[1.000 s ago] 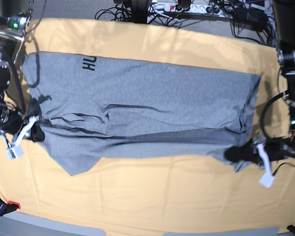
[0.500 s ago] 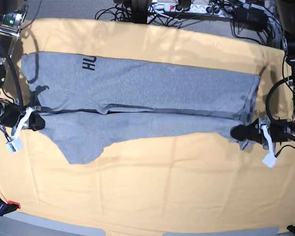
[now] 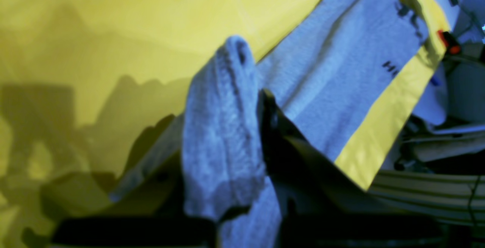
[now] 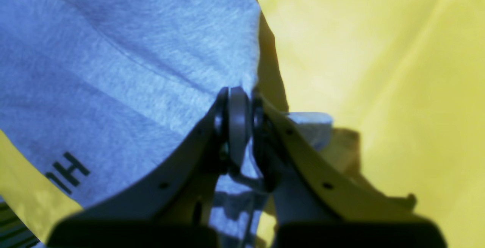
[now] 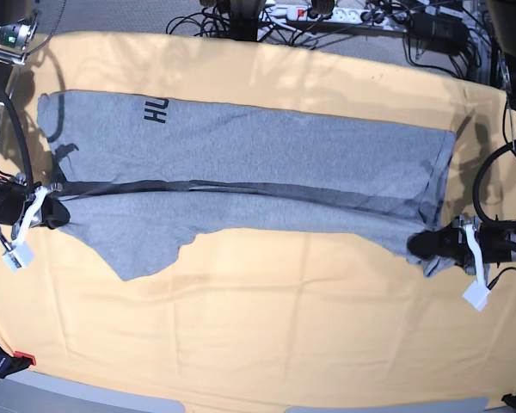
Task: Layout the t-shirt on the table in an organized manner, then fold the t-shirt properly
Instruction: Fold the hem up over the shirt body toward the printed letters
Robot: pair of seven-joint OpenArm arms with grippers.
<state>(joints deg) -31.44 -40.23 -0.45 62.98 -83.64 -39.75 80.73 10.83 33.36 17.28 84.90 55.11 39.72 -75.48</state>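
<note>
Tension along the near edge explains most of what shows: the t-shirt point(image 5: 241, 163) lies stretched lengthwise across the tabletop point(image 5: 267, 335), and each arm holds one end of its near side so the cloth is drawn straight between them. The right gripper point(image 5: 50, 212), at the base view's left edge, has its jaws closed tight on a pinch of grey fabric; the right wrist view shows that fold squeezed between the two tips, with the plain grey panel and part of the black lettering point(image 4: 67, 172) lying beyond. The left gripper point(image 5: 430, 245), at the base view's right, is likewise clamped on the shirt, and the left wrist view shows a bunched hem standing up out of the closed jaws. Between the two grips a long dark crease runs nearly the whole length of the garment, which reads as a fold line or a shadow under a raised layer; which of the two I cannot tell. A sleeve flap point(image 5: 142, 254) juts toward the near side at the base view's left, not yet squared with the rest. The far edge lies flat on the yellow-orange cloth, lettering point(image 5: 156, 110) uppermost near the far left corner. Holding both ends at once probably keeps the shirt taut enough to settle without wrinkles. Beyond the far edge of the tabletop lies a tangle of cables and a power strip point(image 5: 327, 13).
</note>
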